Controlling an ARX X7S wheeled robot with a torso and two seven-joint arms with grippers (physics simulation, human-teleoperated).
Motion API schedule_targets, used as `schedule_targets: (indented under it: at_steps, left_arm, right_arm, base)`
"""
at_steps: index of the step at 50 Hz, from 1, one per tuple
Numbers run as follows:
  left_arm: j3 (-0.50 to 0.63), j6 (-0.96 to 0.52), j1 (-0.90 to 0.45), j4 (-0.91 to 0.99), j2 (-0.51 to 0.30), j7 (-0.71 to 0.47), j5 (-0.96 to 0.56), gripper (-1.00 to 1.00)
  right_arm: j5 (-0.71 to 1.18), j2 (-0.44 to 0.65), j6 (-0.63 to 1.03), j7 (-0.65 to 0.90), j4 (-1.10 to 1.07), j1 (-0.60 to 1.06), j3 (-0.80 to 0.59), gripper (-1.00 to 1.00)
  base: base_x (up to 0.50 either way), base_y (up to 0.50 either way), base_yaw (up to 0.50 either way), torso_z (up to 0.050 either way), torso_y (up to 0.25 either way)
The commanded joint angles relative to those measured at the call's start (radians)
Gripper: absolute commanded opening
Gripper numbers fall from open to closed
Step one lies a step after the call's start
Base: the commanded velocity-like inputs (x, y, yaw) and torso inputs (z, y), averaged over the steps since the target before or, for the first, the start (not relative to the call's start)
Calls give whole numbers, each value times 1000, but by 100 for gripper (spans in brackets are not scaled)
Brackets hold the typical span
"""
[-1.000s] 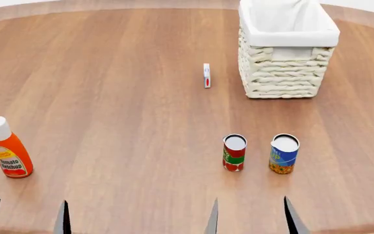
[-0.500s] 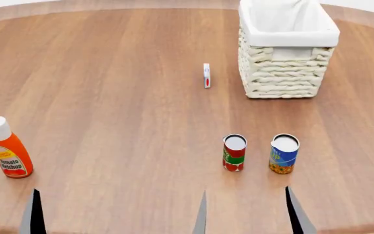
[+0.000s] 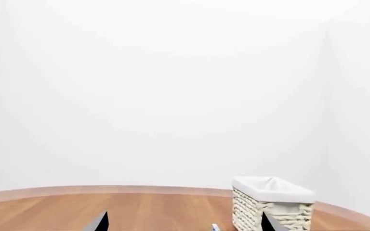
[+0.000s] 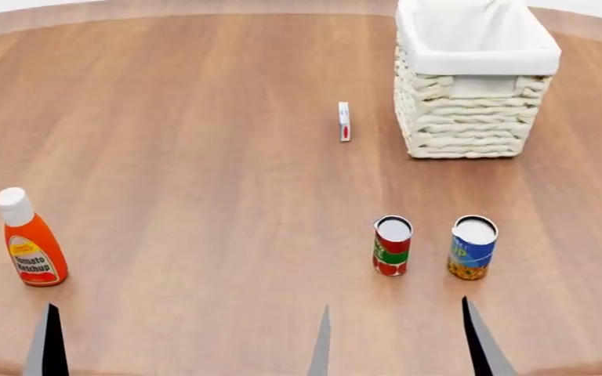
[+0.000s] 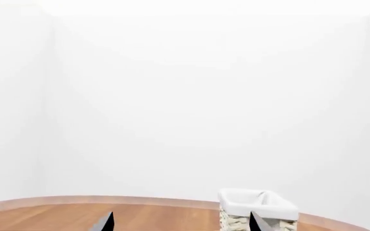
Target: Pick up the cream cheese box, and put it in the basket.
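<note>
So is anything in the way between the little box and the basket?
No. In the head view the box stands on edge just left of the basket, with only bare table between them. The two cans sit nearer the robot, off that path.

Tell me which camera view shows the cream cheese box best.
The head view: the cream cheese box stands whole on its edge on the table, just left of the basket, red and blue marks visible. The left wrist view catches only its top sliver at the frame's edge; the right wrist view does not show it.
</note>
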Motion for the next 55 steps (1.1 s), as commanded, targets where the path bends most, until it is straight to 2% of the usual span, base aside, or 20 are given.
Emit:
schedule_targets:
  at_steps: [1,16,55]
  left_arm:
    - [15,7,3,-3,-9,-9,3,100]
    - [25,13,5,-3,-21,-22,0,100]
    - [44,17,-2,-6,-49,-51,-9,100]
  right_arm:
    - [-8,6,-16,18,18,5,-5,100]
    - [14,12,8,33,15,11,-8,100]
    - [26,41,1,59,20,18,-27,100]
  base:
    - [0,0,0,0,0]
    - [8,0,0,0,0]
    - [396,0,0,0,0]
